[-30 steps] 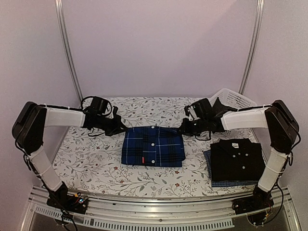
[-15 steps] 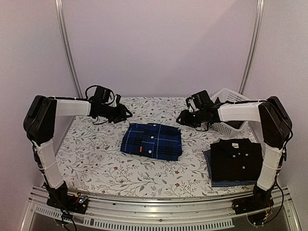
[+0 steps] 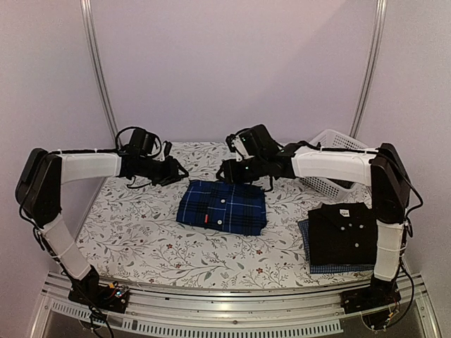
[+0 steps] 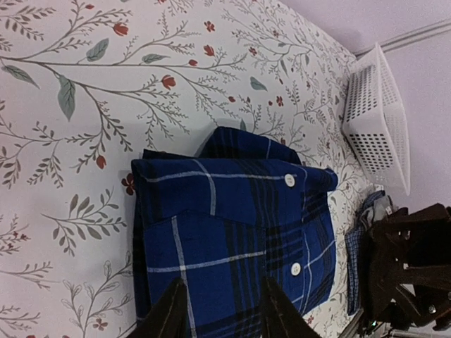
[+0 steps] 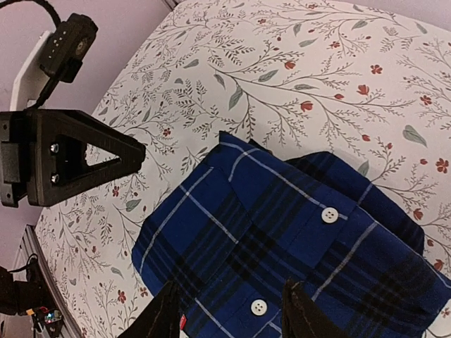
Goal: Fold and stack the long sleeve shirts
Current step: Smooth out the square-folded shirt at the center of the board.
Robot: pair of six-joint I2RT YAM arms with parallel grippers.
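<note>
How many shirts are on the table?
3. The dark blue plaid shirt lies folded at the centre; the black shirt lies at the right on top of the blue check shirt, mostly hidden.

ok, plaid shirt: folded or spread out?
Folded. The blue plaid shirt lies as a compact rectangle, buttons up, sleeves out of sight.

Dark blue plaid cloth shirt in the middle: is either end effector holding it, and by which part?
Nothing is held. The left end effector and right end effector hang open above the dark blue plaid cloth shirt, not touching it.
</note>
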